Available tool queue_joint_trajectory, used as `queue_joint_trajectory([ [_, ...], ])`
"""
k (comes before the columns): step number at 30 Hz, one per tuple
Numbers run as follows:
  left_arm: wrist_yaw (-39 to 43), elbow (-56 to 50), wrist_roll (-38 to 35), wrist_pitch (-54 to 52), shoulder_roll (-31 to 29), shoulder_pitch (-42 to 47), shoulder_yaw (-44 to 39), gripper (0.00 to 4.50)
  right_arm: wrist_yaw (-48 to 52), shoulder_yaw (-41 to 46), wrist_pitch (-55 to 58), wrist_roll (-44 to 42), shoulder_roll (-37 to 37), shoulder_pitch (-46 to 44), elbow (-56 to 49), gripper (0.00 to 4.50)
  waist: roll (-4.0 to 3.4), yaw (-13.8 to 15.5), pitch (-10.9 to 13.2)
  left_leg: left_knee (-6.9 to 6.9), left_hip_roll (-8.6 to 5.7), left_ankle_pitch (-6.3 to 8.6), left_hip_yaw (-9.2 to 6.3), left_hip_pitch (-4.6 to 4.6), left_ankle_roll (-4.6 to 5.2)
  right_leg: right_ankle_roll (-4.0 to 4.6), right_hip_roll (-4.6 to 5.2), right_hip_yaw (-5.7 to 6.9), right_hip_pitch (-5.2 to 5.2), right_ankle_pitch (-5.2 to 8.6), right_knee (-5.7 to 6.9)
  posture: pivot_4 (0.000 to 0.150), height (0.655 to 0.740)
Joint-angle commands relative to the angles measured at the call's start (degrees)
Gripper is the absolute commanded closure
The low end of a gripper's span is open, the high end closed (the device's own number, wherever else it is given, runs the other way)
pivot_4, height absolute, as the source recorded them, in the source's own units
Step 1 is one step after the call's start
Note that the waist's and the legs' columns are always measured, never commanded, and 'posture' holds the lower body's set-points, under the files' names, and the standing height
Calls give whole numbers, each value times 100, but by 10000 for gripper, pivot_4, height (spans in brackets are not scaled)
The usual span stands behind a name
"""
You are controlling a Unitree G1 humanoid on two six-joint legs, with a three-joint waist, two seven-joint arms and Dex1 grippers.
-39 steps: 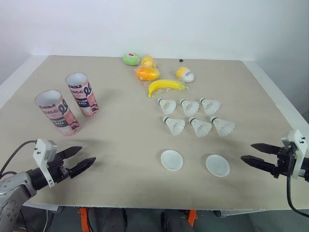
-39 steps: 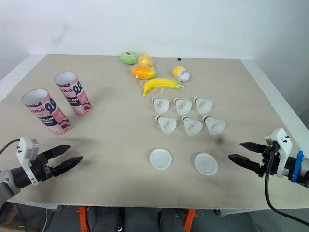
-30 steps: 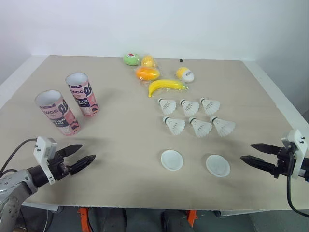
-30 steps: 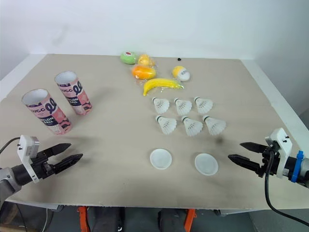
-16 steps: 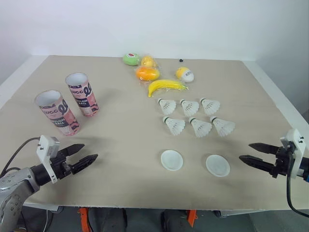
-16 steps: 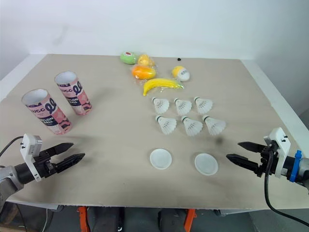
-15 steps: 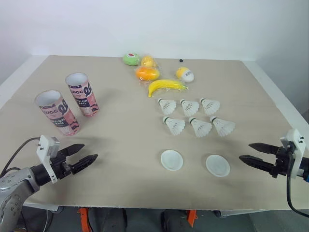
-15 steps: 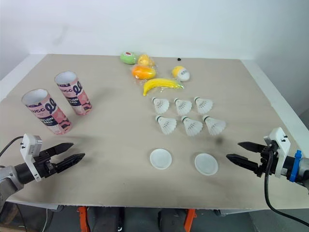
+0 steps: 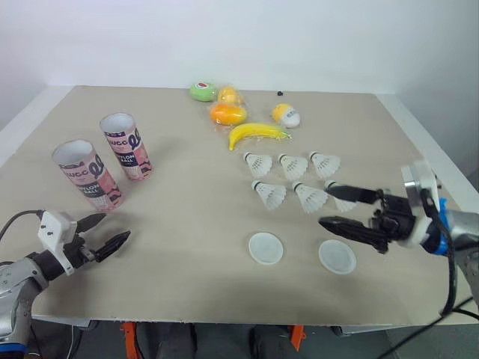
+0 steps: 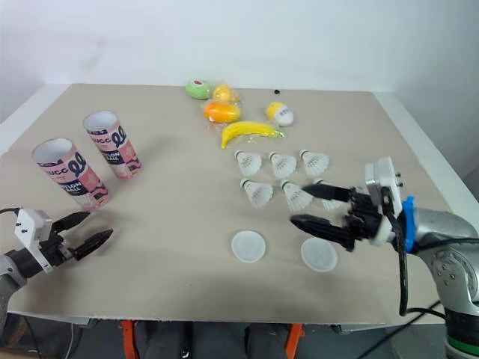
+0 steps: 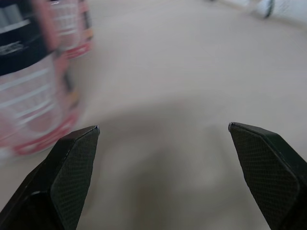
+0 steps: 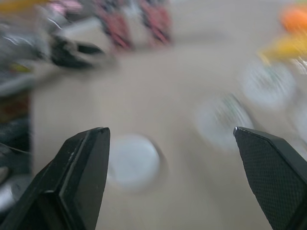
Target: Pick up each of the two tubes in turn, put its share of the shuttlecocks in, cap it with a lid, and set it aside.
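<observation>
Two open pink tubes stand at the left, one nearer point(image 9: 84, 175) and one farther back point(image 9: 126, 146). Several white shuttlecocks point(image 9: 293, 165) lie in two rows right of centre. In front of them rest two white lids, one to the left point(image 9: 266, 247) and one to the right point(image 9: 337, 256). My right gripper point(image 9: 326, 204) is open, hovering between the front row and the right lid, and it partly covers the rightmost front shuttlecock. My left gripper point(image 9: 116, 226) stands open near the front edge, just in front of the nearer tube point(image 11: 33, 96). A lid point(image 12: 133, 162) appears blurred in the right wrist view.
At the back centre lie a banana point(image 9: 257, 134), an orange fruit point(image 9: 228, 113), a green fruit point(image 9: 202, 91) and a yellow-white ball point(image 9: 286, 114). The table's front edge point(image 9: 224, 320) runs close under both arms.
My right gripper has swung left from the table's right edge to over the front shuttlecocks and right lid. My left gripper has drawn back slightly to the left.
</observation>
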State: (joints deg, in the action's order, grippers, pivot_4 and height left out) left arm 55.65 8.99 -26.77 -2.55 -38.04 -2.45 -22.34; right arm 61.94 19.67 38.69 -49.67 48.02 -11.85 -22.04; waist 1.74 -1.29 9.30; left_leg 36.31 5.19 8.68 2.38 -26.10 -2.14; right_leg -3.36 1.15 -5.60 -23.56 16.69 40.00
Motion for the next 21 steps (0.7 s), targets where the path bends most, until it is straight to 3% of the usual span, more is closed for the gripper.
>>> queue_joint_trajectory([
  [1, 115, 337, 29, 360, -35, 168, -122, 0, -427, -270, 152, -267, -134, -237, -583, 715, 15, 8, -6, 0, 0, 0, 0, 0, 0, 0, 2, 2, 1, 0, 0, 1500, 6946],
  [10, -236, 932, -497, 236, 192, 237, -702, 0, -641, -806, -127, 55, -396, -432, -652, 715, 23, 6, -6, 0, 0, 4, 2, -9, 5, 28, 11, 14, -3, -12, 0, 1500, 6946],
  [21, -48, 2705, 126, 917, -124, 1499, -355, 0, -820, -1008, -327, 208, -637, -567, -738, 715, 27, 15, -8, 2, 3, 1, 1, -9, 8, 29, 10, 25, 1, -16, 0, 1500, 6946],
])
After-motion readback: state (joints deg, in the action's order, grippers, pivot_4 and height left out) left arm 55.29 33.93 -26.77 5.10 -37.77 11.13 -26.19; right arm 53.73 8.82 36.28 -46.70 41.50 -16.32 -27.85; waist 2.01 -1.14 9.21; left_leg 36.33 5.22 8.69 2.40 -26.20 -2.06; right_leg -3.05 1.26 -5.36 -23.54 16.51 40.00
